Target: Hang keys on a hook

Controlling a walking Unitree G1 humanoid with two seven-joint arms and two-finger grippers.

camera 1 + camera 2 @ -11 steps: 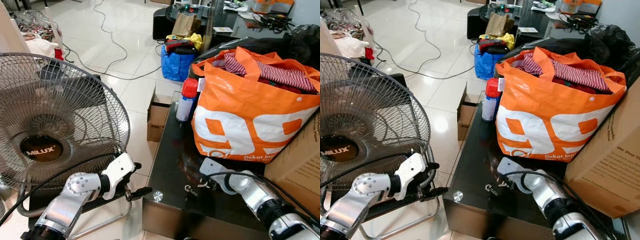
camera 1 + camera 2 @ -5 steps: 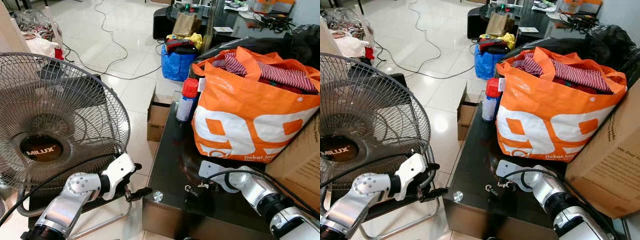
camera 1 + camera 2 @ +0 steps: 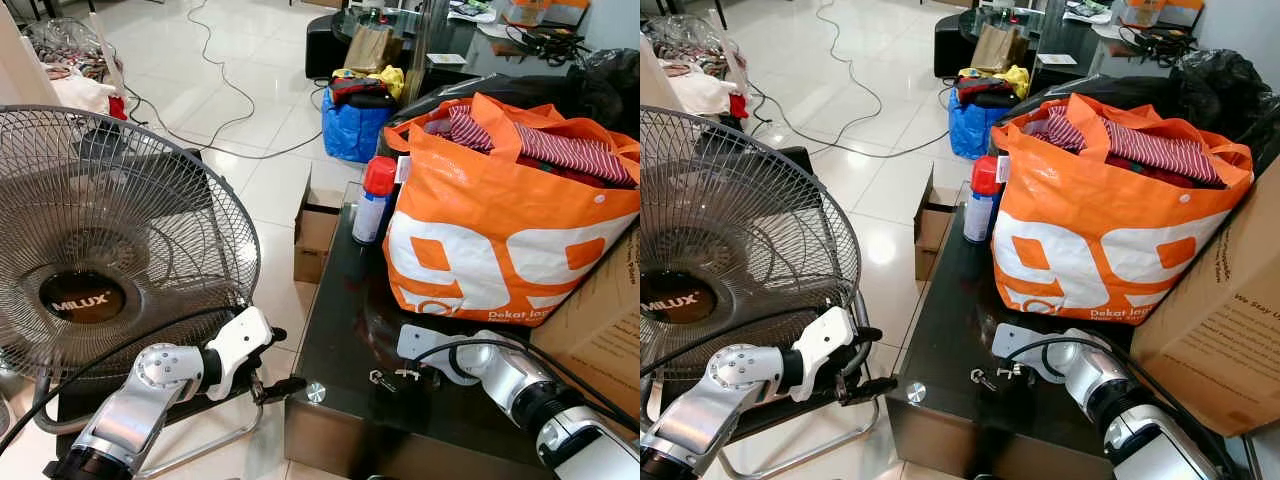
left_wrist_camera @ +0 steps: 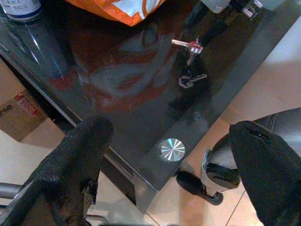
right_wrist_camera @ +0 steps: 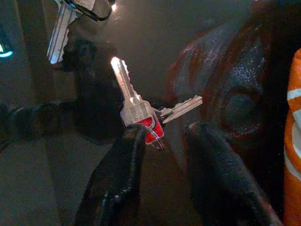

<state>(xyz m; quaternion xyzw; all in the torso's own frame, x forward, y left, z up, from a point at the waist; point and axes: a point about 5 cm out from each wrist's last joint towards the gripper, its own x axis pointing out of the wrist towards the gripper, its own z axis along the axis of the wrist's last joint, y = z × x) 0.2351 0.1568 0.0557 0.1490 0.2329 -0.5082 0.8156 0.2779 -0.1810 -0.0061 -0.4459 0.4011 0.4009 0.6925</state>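
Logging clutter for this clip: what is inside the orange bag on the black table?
The orange bag holds folded cloth, red and white striped fabric showing at its open top. Anything deeper is hidden by the bag's walls.
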